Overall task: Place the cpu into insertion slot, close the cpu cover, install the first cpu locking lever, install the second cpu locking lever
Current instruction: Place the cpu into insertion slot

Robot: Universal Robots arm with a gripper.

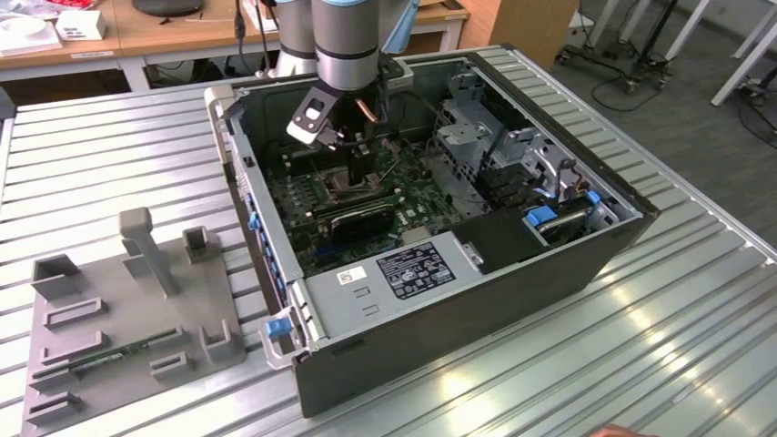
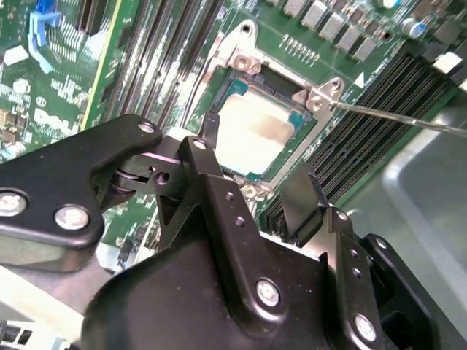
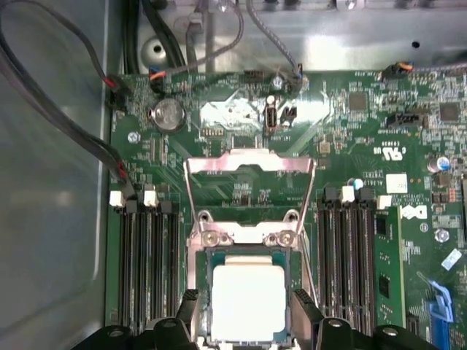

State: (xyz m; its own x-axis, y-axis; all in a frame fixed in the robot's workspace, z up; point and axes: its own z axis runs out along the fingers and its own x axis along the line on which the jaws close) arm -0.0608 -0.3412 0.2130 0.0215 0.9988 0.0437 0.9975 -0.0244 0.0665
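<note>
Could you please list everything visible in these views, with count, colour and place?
table: one, silver slatted metal, beneath the case
computer case: one, dark grey, on the table
fixture: one, grey, on the table, exterior view's left of the case
motherboard: one, green, inside the case
insertion slot: one, silvery rim, on the motherboard
cpu: one, silvery-tan top, in the insertion slot
cpu cover: one, silvery, raised open beside the slot
locking levers: two, thin silvery rods, jutting from the slot's corners
memory slots: two banks, black, flanking the slot
coin battery: one, silver, on the motherboard
arm: one, grey, reaching into the case
gripper: one, black, over the cpu
</note>
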